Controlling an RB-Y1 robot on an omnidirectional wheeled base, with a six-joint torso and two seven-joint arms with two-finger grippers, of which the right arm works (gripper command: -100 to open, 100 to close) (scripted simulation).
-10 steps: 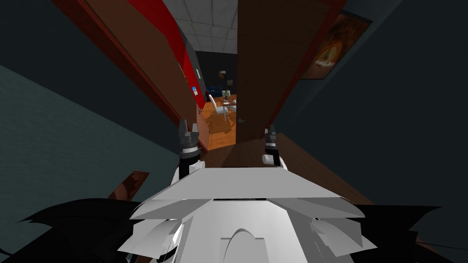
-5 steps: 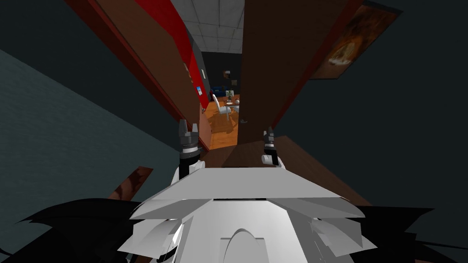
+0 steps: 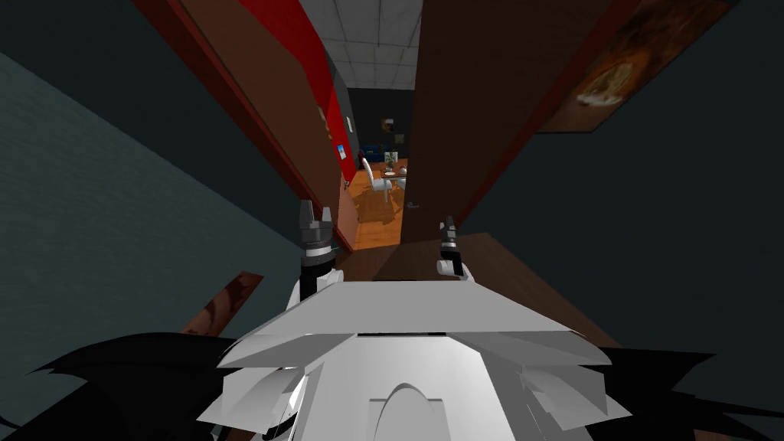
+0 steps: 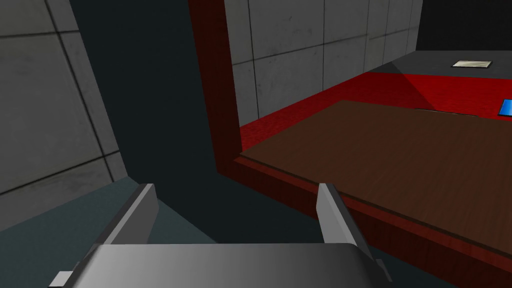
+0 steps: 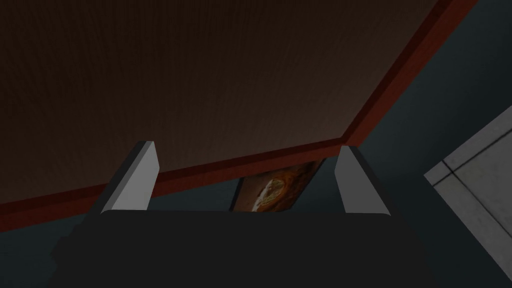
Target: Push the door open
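Observation:
A tall brown door [image 3: 475,92] with a small grey handle [image 3: 413,204] stands ajar in a red frame [image 3: 528,138]. A second brown panel [image 3: 260,99] flanks the gap on the left. My right gripper [image 3: 448,223] is open, just in front of the door's lower part. In the right wrist view the door's brown face [image 5: 200,75] lies right ahead of the open gripper [image 5: 245,170]. My left gripper [image 3: 315,216] is open near the left panel; the left wrist view has the gripper [image 4: 235,200] before the red frame [image 4: 220,100] and brown panel [image 4: 390,155].
Through the gap lies a room with an orange floor [image 3: 375,222], a white chair [image 3: 375,178] and a table [image 3: 394,174]. Dark walls [image 3: 115,191] close in on both sides. A framed picture [image 3: 612,76] hangs right of the door. Brown floor [image 3: 505,268] runs beneath me.
The whole head view has shifted: the doorway has drifted right and the picture looms larger, so I have moved nearer. My right gripper sits slightly further left and closer to the door.

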